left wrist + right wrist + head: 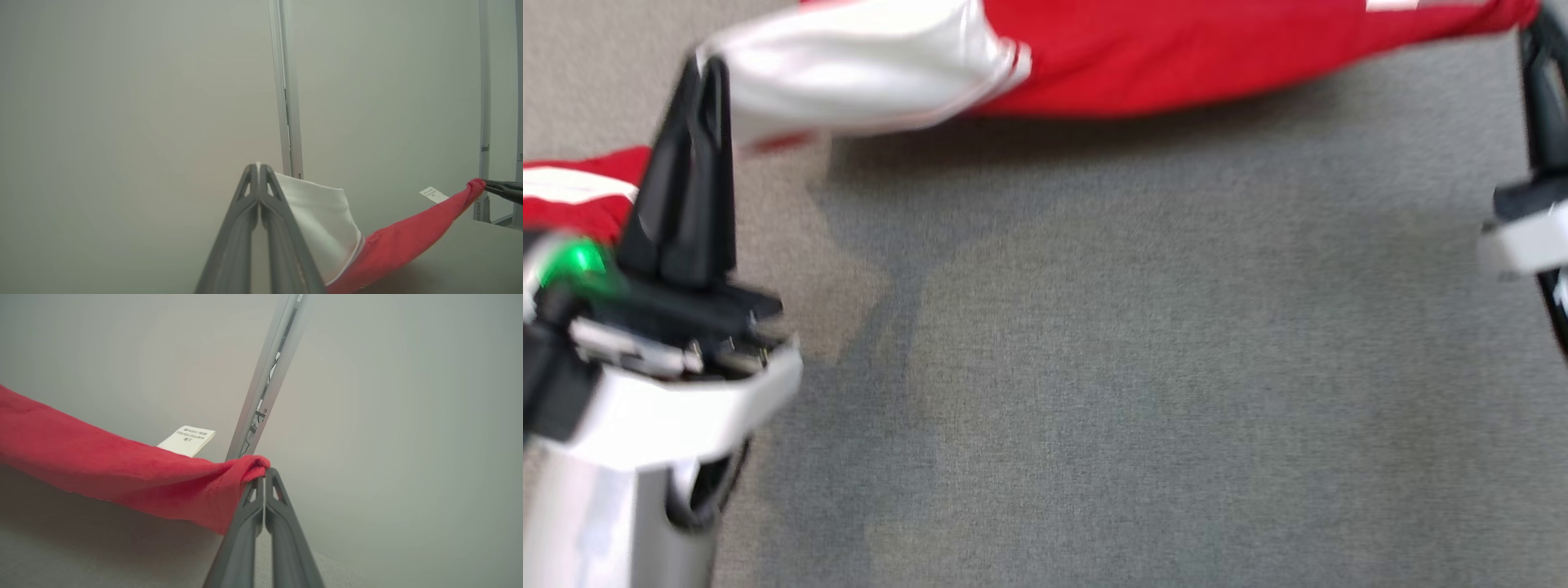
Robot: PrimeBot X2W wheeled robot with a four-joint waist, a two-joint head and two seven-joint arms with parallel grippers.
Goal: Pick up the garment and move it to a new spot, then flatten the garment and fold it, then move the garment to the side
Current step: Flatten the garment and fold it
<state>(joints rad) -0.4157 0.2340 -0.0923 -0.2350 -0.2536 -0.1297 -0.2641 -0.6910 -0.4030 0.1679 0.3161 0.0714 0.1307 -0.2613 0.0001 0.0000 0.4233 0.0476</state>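
Head view: grey textured surface [1143, 384] below the red-and-white garment [1176, 61]

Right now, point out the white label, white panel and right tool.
white label [187, 440]: right wrist view, middle of its printed face.
white panel [322, 220]: left wrist view, middle of the white cloth.
right tool [265, 476]: right wrist view, between its closed fingertips.

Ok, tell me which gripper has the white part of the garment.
The left gripper: it is shut on the white end of the garment, while the right gripper pinches a red corner beside the label.
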